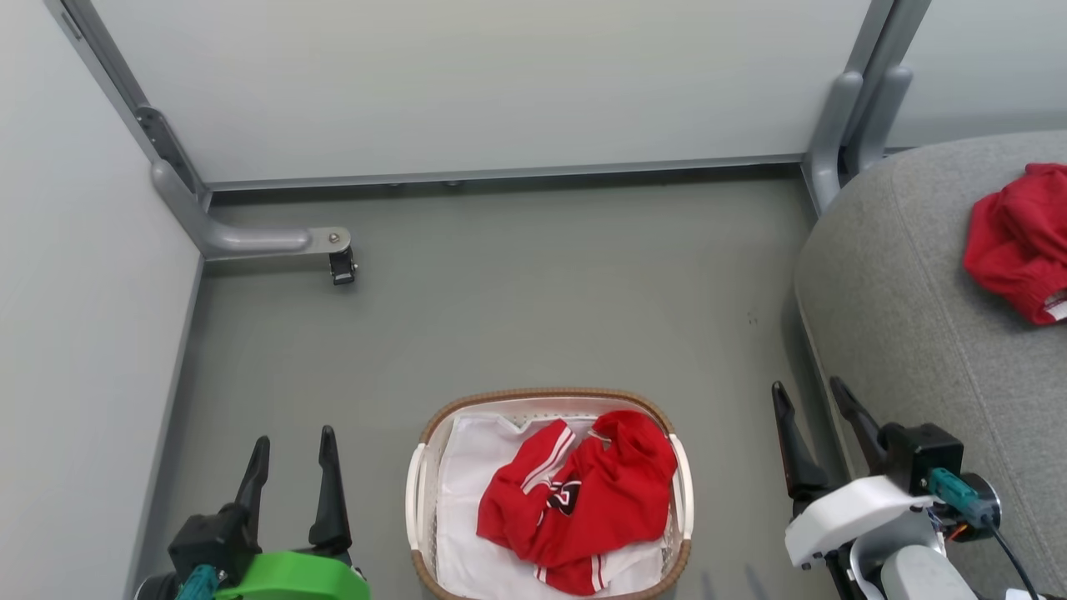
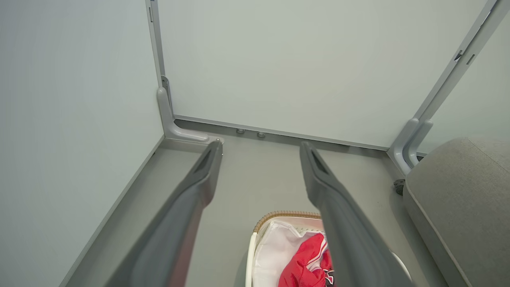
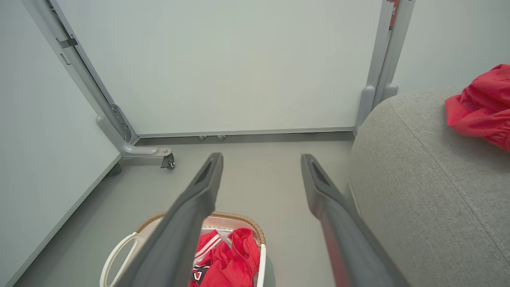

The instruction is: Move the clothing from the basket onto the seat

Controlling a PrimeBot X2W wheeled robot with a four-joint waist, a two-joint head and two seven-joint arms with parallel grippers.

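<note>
A small oval white basket (image 1: 423, 487) with a brown woven rim and white cloth lining stands on the floor at the bottom centre. Red clothing (image 1: 583, 500) with white stripes and a dark logo lies crumpled inside it, seen too as the clothing (image 2: 306, 265) and the clothing (image 3: 229, 255). Another red garment (image 1: 1017, 242) rests on the grey seat (image 1: 909, 333) at the right. My left gripper (image 1: 292, 450) is open, left of the basket. My right gripper (image 1: 807, 400) is open between the basket and the seat. Both hold nothing.
Pale partition panels close off the back and left. A grey panel foot with a caster (image 1: 342, 267) juts onto the floor at the back left, and grey posts (image 1: 842, 125) stand at the back right beside the seat. Grey floor (image 1: 542, 292) stretches beyond the basket.
</note>
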